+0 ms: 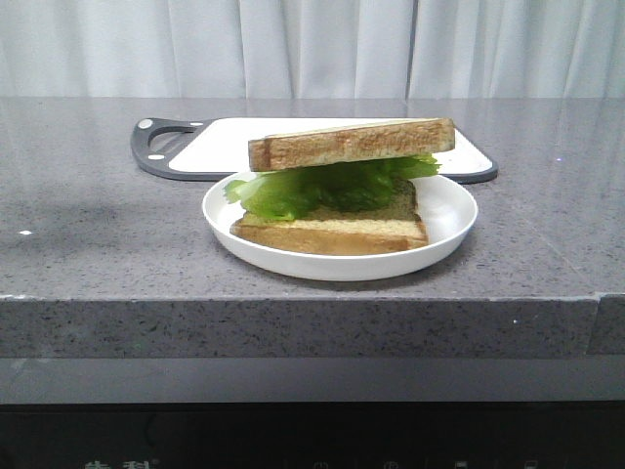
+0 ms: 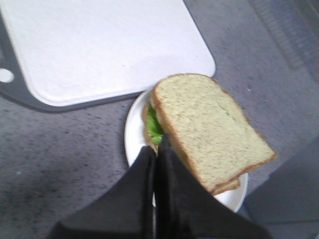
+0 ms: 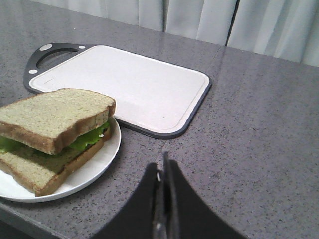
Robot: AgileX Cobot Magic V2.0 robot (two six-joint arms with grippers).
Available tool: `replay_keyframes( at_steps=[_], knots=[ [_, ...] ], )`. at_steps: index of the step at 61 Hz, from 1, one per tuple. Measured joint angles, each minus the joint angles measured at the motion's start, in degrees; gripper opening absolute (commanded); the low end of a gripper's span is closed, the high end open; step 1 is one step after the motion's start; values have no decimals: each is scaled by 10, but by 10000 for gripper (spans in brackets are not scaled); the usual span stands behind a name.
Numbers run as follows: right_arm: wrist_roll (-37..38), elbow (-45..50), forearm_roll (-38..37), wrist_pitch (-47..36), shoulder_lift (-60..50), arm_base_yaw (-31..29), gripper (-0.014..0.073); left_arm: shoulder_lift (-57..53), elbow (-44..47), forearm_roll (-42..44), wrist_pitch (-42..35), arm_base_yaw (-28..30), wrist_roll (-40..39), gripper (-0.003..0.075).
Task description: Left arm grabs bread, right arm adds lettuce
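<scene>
Bread [image 1: 352, 144], the top slice of the stack, sits tilted on the lettuce [image 1: 312, 188] in the centre of the front view, its left end lower and its right end lifted, with a matching bottom slice [image 1: 332, 233] under the leaf on the white plate [image 1: 459, 220]. I judge the slice light, soft and easily dented, with a firmer golden-brown crust; a hold across two opposite crust edges looks safer than a pinch into the pale crumb, and the overhanging right corner offers the freest place to take it. The lettuce seems thin, floppy and ruffled, likely to drag or slide if the slice above is shifted, and its frills poke out at the left side of the stack. In the left wrist view the left gripper [image 2: 157, 149] has its black fingers pressed together with nothing between them, the tips just beside the near edge of the bread at lower centre. In the right wrist view the right gripper [image 3: 164, 169] is likewise closed on nothing, at bottom centre, well apart from the plate at lower left. The plate rests on a speckled grey stone counter [image 1: 98, 254], smooth and probably slick under the plate. A white cutting board [image 3: 129, 84] with a dark rim lies behind the plate, and pale curtains [image 1: 312, 44] hang across the top of the frame.
</scene>
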Motion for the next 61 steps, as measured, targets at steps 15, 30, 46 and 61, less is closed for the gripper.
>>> replay_keyframes(
  at_steps=[15, 30, 46, 61],
  knots=[
    [0, 0, 0, 0, 0, 0, -67, -148, 119, 77, -136, 0, -6, -20],
    [0, 0, 0, 0, 0, 0, -67, -318, 247, 149, -235, 0, -6, -20],
    [0, 0, 0, 0, 0, 0, -67, -515, 371, 201, -316, 0, -6, -20],
    [0, 0, 0, 0, 0, 0, -67, -659, 440, 204, -370, 0, -6, -20]
  ],
)
